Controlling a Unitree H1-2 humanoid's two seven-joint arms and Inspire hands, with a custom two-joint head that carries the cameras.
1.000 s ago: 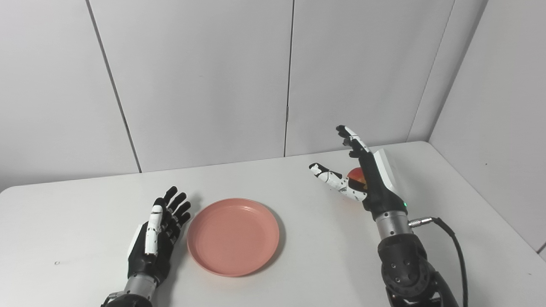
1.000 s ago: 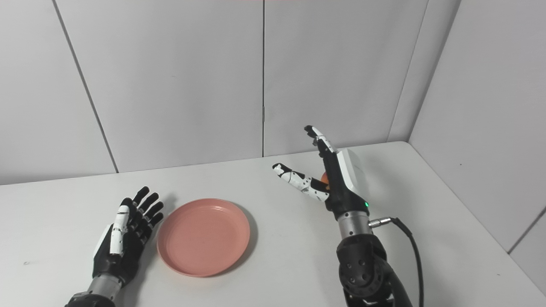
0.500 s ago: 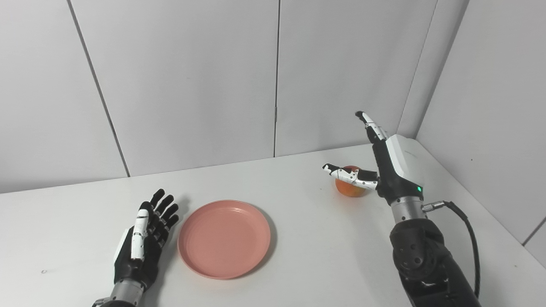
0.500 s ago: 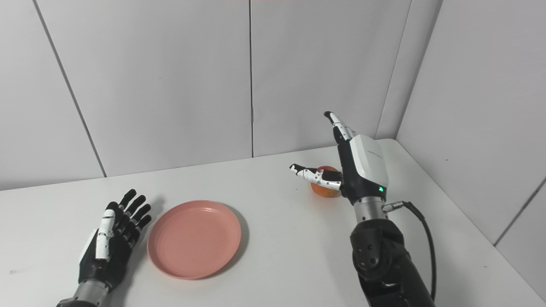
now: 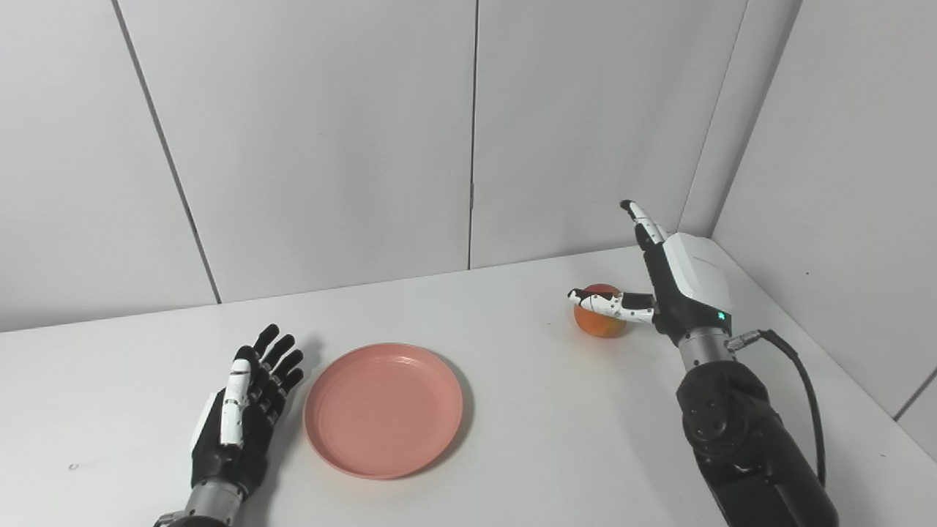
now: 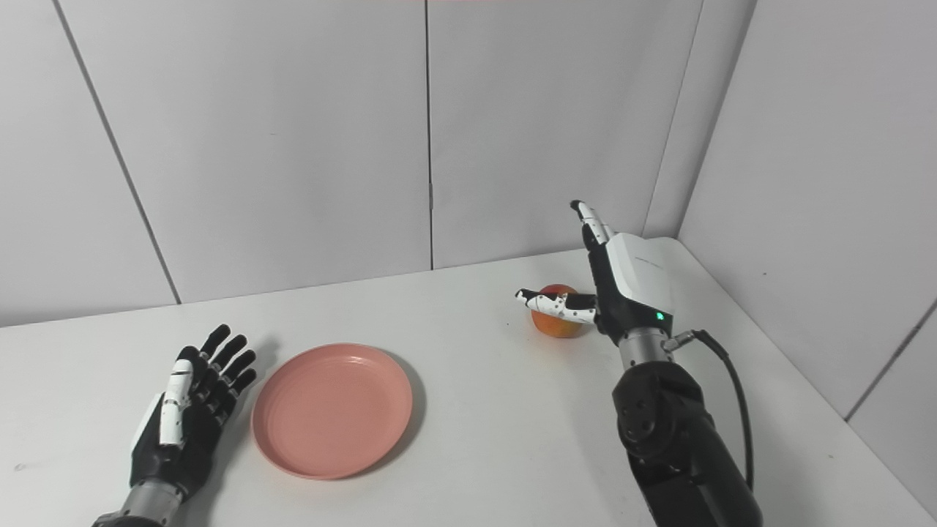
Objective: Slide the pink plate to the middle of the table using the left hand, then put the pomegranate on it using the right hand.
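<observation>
The pink plate (image 5: 383, 410) lies flat on the white table (image 5: 527, 439), a little left of centre. My left hand (image 5: 245, 406) rests open just left of its rim, fingers spread, not touching it. The red-orange pomegranate (image 5: 600, 320) sits on the table at the far right. My right hand (image 5: 670, 282) hovers open beside it on the right, fingers pointing up and the thumb stretched across the fruit's top front. Nothing is gripped.
Grey wall panels stand close behind the table and along its right side, meeting in a corner (image 5: 703, 219) just behind the right hand. A black cable (image 5: 798, 380) hangs from the right wrist.
The right hand has moved right and back, from in front of the pomegranate to beside it, staying open. The camera swung right. The left hand and plate are unmoved.
</observation>
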